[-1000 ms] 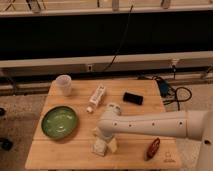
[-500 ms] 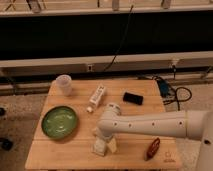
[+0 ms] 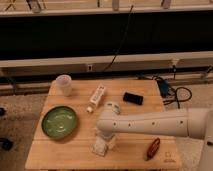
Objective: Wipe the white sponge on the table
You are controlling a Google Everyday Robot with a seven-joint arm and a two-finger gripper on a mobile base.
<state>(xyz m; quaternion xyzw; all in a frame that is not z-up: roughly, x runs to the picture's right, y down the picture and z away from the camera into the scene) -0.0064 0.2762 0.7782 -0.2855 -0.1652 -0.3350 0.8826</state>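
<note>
The white sponge (image 3: 101,147) lies on the light wooden table (image 3: 65,150) near the front edge, just left of centre. My white arm reaches in from the right, and my gripper (image 3: 106,141) points straight down onto the sponge, covering most of it. Only the sponge's front left part shows below the gripper.
A green plate (image 3: 59,122) sits at the left. A clear plastic cup (image 3: 63,84) stands at the back left. A slim white printed box with a cap (image 3: 97,97) lies at the back centre, a black object (image 3: 132,98) to its right. A brown object (image 3: 153,148) lies front right.
</note>
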